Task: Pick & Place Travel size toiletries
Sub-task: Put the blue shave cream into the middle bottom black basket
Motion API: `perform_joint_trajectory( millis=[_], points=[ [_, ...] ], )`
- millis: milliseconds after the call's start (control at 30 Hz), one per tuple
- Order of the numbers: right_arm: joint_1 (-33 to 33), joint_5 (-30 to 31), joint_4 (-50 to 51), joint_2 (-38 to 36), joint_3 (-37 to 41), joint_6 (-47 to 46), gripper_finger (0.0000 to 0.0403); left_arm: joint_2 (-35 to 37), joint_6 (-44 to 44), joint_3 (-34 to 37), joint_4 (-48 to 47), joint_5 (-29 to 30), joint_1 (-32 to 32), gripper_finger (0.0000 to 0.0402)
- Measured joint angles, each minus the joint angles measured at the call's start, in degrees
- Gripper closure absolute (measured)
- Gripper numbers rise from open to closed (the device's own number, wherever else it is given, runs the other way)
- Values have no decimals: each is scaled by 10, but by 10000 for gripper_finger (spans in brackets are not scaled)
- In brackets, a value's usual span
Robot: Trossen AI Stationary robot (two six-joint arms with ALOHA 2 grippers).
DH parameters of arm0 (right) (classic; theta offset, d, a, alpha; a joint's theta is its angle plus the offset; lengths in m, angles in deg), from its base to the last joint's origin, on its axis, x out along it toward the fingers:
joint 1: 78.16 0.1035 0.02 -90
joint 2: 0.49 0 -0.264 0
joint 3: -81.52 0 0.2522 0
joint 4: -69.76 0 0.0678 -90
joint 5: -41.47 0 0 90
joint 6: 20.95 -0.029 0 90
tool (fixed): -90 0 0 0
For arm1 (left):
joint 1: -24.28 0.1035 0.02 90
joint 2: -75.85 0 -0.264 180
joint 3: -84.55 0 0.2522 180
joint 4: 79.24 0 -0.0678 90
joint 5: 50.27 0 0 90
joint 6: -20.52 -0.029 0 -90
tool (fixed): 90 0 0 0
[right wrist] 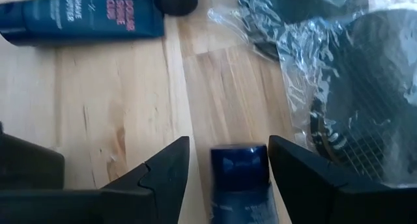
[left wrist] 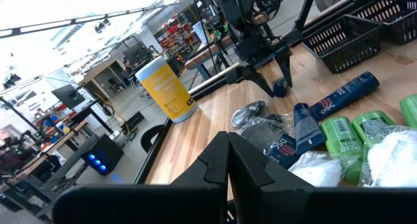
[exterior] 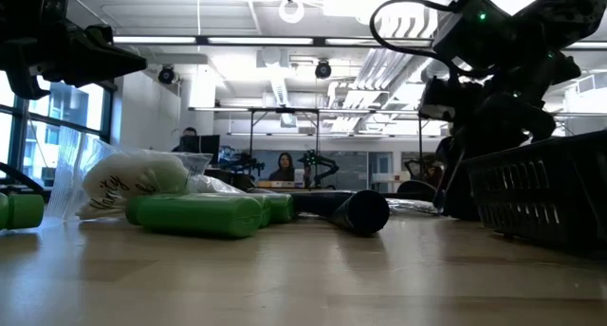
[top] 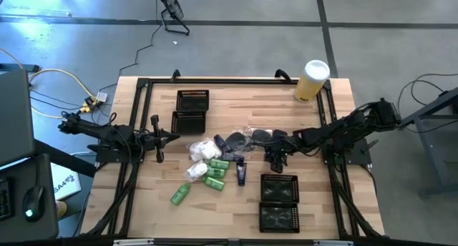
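Inspection found the job barely begun. The toiletries lay in a loose heap at mid-table: green bottles [top: 216, 173], one more green bottle [top: 179, 194] a little apart toward the near-left, white packets [top: 204, 150], a dark blue tube [top: 241, 174] and dark flat cases in crinkly wrap [top: 247, 137]. The two mesh trays [top: 191, 110] at the far side and the two mesh trays [top: 278, 201] at the near right showed no toiletry in them that I could make out.

The right gripper [right wrist: 228, 162] stood low over the table just right of the heap, its fingers parted on either side of a blue tube [right wrist: 240, 178] but not closed on it. The left gripper [top: 157, 137] waited to the left of the heap, fingers shut and holding nothing. A yellow cylinder [top: 311, 80] stood untouched at the far corner. In my judgement nearly every item remained to be moved.
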Motion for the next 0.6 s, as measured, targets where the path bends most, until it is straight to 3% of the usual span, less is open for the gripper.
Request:
perform_joint_trajectory(
  millis=[600],
  points=[
    [0, 3, -3, 0, 0, 0, 199, 0, 0, 0, 0, 0, 0, 402]
  ],
)
